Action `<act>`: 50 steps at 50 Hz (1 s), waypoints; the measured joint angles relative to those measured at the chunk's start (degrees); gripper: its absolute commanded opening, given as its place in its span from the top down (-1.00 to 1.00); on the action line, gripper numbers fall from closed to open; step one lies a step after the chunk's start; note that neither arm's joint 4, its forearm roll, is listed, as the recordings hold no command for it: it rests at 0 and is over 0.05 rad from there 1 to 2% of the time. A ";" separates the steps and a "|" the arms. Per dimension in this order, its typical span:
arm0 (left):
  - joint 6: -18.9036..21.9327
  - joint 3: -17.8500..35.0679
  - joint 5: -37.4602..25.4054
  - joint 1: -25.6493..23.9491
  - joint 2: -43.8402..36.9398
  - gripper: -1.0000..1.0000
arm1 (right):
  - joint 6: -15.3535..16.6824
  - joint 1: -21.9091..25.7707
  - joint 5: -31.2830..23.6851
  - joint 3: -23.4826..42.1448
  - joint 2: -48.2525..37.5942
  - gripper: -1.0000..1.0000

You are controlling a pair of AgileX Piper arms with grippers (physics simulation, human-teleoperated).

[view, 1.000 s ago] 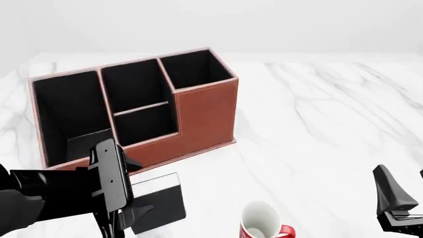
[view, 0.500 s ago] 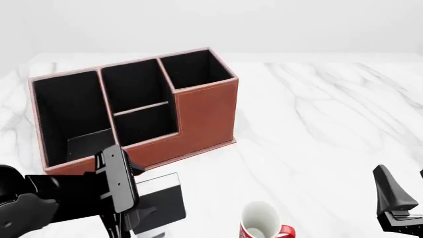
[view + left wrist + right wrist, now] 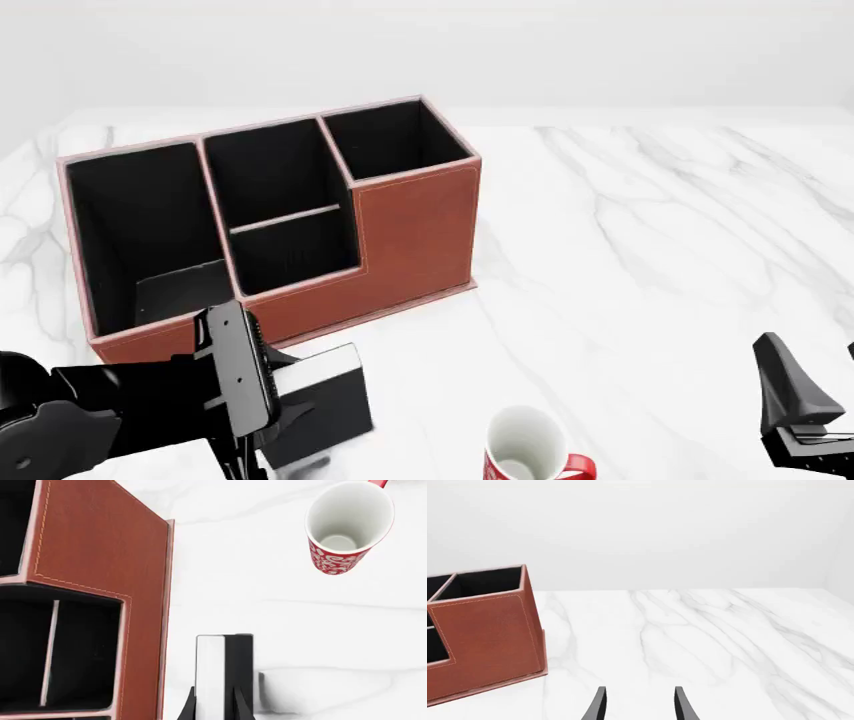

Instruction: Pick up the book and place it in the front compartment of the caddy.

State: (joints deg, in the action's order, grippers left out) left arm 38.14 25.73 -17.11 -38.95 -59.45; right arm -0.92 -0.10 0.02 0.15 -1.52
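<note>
The black book (image 3: 324,398) with its white page edge (image 3: 210,672) is pinched edge-on between the fingers of my left gripper (image 3: 274,405), just above the marble in front of the caddy. The gripper also shows in the left wrist view (image 3: 213,711). The red-brown caddy (image 3: 414,230) stands at the back left. Its front compartment (image 3: 296,250) is the low-walled pocket in the middle front, just beyond the book. My right gripper (image 3: 801,420) is open and empty low at the right, as the right wrist view shows (image 3: 639,710).
A white-and-red mug (image 3: 525,447) stands upright to the right of the book, near the front edge; it also shows in the left wrist view (image 3: 347,527). The caddy's widest pocket (image 3: 140,235) is empty. White marble table (image 3: 667,260).
My left gripper has closed on the book and raised it off the table. The right arm has not moved.
</note>
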 measured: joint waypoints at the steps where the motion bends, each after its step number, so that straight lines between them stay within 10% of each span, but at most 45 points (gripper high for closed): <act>1: 1.22 -0.29 0.29 0.16 0.28 1.00 | 0.00 0.00 0.00 0.00 0.00 -1.00; 25: 16.29 3.23 -2.71 3.00 6.53 1.00 | 0.00 0.00 0.00 0.00 0.00 -1.00; 50: 21.37 16.26 -7.36 7.53 5.15 1.00 | 0.00 0.00 0.00 0.00 0.00 -1.00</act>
State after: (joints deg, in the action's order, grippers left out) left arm 59.52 42.00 -24.47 -31.42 -54.30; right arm -0.91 -0.11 0.02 0.15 -1.52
